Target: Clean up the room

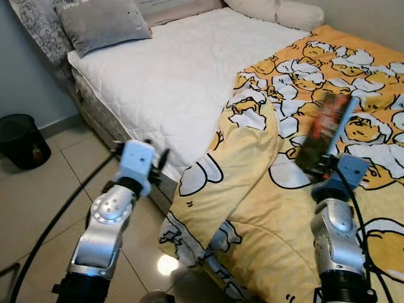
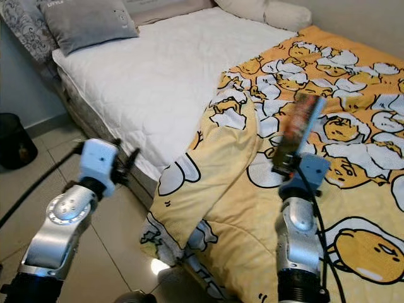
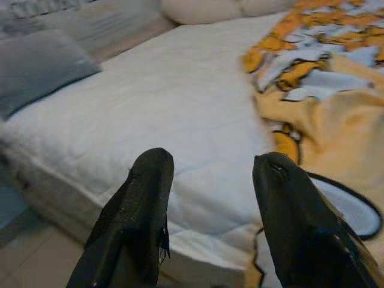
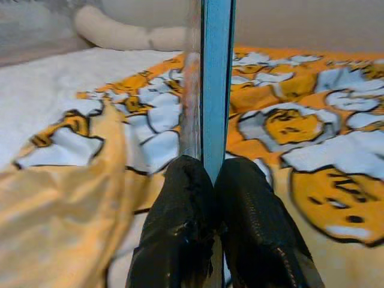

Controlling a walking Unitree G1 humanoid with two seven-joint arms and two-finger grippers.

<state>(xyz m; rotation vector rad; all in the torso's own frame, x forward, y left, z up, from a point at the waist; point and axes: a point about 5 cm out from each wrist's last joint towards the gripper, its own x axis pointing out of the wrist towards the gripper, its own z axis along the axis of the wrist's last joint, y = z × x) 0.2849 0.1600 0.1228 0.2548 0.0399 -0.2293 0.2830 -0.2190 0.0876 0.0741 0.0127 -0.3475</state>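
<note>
My right gripper (image 4: 207, 180) is shut on a thin flat book (image 1: 325, 131) with a dark printed face and a blue edge (image 4: 216, 84). It holds the book upright above the yellow cartoon blanket (image 1: 284, 208) on the bed. My left gripper (image 3: 207, 198) is open with nothing between its fingers (image 3: 141, 204). It hovers at the bed's near edge, facing the white mattress (image 1: 183, 76), with the left arm (image 1: 110, 214) over the floor beside the bed.
A grey pillow (image 1: 101, 22) lies at the bed's head, cream pillows (image 1: 278, 11) along the far side. A black waste bin (image 1: 22, 140) stands on the tiled floor at the left wall. The blanket hangs over the bed's near corner to the floor.
</note>
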